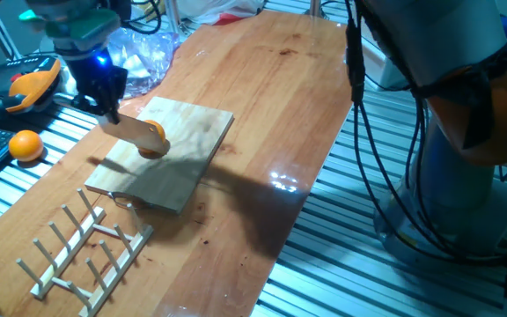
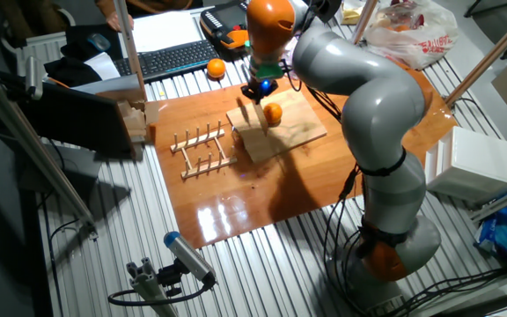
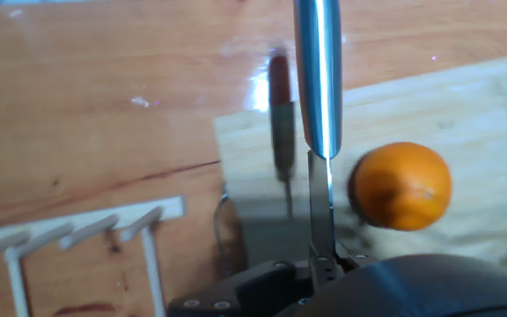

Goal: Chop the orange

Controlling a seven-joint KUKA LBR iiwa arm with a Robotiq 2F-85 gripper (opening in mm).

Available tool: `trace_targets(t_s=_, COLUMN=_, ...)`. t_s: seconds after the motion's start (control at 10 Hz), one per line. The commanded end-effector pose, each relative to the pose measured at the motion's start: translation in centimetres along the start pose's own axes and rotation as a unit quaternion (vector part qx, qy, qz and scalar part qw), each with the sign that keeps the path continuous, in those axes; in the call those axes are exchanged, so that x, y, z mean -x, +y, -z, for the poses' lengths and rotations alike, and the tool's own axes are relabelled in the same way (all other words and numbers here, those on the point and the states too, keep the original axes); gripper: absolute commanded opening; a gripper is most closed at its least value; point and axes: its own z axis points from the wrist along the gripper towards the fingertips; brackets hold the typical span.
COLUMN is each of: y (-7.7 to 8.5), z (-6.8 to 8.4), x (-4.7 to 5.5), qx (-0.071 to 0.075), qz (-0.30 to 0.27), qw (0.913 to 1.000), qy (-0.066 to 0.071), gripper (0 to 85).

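Nearest on the table (image 1: 262,132) stands a wooden rack (image 1: 82,251). Beyond it the cutting board (image 1: 183,150) carries the orange (image 1: 154,141), whole and uncut. The fingers (image 1: 106,104) are clenched on a knife (image 1: 135,132) whose blade lies just beside the fruit. Farther left sits a second orange (image 1: 25,145). The chop itself remains.
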Motion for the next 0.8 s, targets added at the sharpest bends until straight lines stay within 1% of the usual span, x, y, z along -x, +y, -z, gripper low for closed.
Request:
trace_targets(t_s=0.0, y=-0.6, z=-0.3, x=-0.1, qx=0.003, qz=-0.031, qw=0.9995, qy=0.003, gripper=0.0)
trace_targets(t_s=0.1, y=-1.4, z=-0.7, x=-0.3, qx=0.006, qz=-0.042, qw=0.9991, qy=0.003, gripper=0.0)
trace_targets(t_s=0.2, y=-2.3, z=-1.1, x=-0.5, qx=0.006, qz=-0.050, qw=0.9988, qy=0.000, gripper=0.0)
trace_targets(t_s=0.3, y=-2.8, z=-1.4, x=-0.7, qx=0.004, qz=-0.057, qw=0.9984, qy=-0.001, gripper=0.0)
trace_targets(t_s=0.5, y=-2.5, z=-1.1, x=-0.8, qx=0.004, qz=-0.079, qw=0.9968, qy=0.000, gripper=0.0)
trace_targets(t_s=0.7, y=-1.3, z=-0.4, x=-0.5, qx=0.001, qz=-0.095, qw=0.9954, qy=0.002, gripper=0.0)
